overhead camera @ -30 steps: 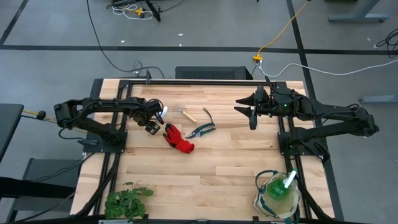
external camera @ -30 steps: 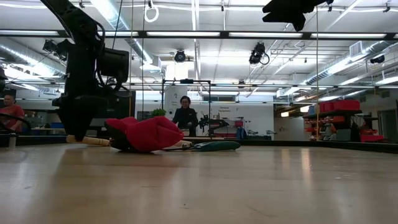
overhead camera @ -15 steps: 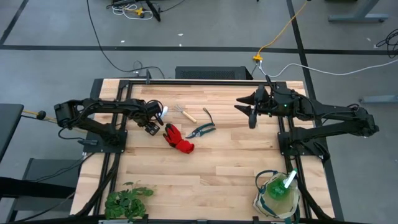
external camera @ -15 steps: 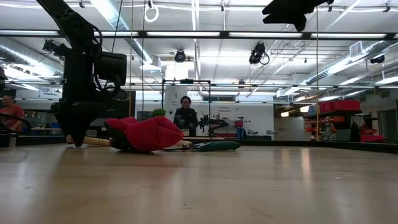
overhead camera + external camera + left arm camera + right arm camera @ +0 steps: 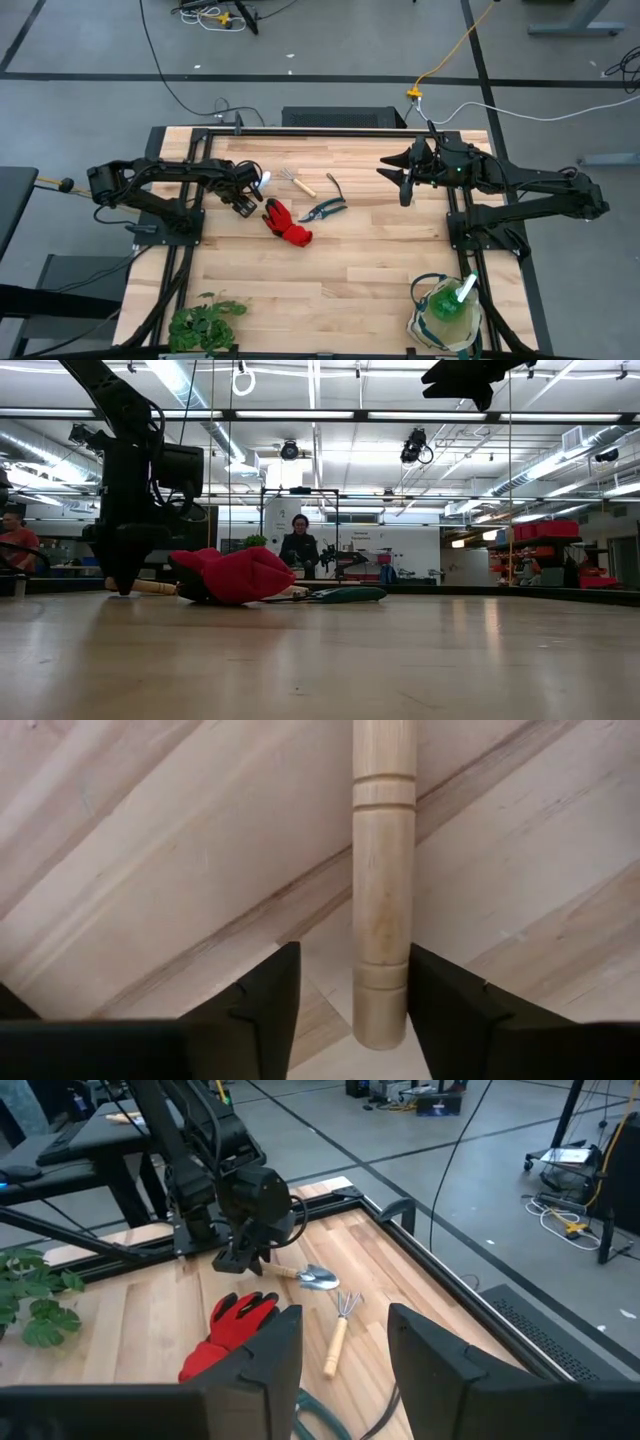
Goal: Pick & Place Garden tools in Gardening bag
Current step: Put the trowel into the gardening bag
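The trowel lies flat on the table at the far left, its silver blade (image 5: 263,181) toward the rake and its wooden handle (image 5: 383,900) toward my left gripper. My left gripper (image 5: 244,203) is open and down at the table, one finger on each side of the handle's free end. The red glove (image 5: 286,223), the dark shears (image 5: 325,208) and the hand rake (image 5: 296,181) lie beside it. The cream bag (image 5: 444,318) stands at the near right with the green spray bottle (image 5: 447,303) inside. My right gripper (image 5: 404,186) is open and empty, raised at the far right. My left gripper comes from above, pointing down, with its fingers across the trowel handle near its free end (image 5: 380,1010). One finger (image 5: 440,1010) lies right against the handle's side and the other stands off with a gap. Whether it touches I cannot tell. The handle lies on the table.
A leafy green plant bunch (image 5: 205,320) lies at the near left corner. The glove (image 5: 235,573) bulks up close beside my left gripper (image 5: 123,585) in the low view. Bare wood spreads across the table's middle and near side. People show in the room behind the table.
My left gripper has come down a little, until its fingertips are at the table on either side of the trowel handle. For the last half second it has kept still. Nothing on the table has moved.
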Tool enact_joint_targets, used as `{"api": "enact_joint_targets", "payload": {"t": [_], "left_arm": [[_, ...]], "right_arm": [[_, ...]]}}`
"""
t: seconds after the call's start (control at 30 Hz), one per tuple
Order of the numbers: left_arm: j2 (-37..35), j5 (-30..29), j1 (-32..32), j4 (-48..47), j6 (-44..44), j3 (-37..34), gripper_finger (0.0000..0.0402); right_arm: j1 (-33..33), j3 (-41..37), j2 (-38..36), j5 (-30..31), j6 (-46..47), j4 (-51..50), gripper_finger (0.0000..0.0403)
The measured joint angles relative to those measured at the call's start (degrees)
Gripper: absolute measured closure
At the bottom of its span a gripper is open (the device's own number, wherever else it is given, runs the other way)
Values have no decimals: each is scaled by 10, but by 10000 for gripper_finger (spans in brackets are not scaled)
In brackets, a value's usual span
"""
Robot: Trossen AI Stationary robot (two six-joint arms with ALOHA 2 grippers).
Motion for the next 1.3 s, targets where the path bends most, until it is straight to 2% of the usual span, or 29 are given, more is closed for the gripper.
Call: {"api": "enact_joint_targets", "payload": {"t": [0.6,0.87,1.03,1.3], "left_arm": [[0,10,0,1,8,0,320],[0,11,0,1,9,0,309],[0,11,0,1,9,0,325],[0,11,0,1,10,0,319]], "right_arm": [[0,0,0,0,0,0,254],[0,0,0,0,0,0,254],[0,0,0,0,0,0,254],[0,0,0,0,0,0,254]]}}
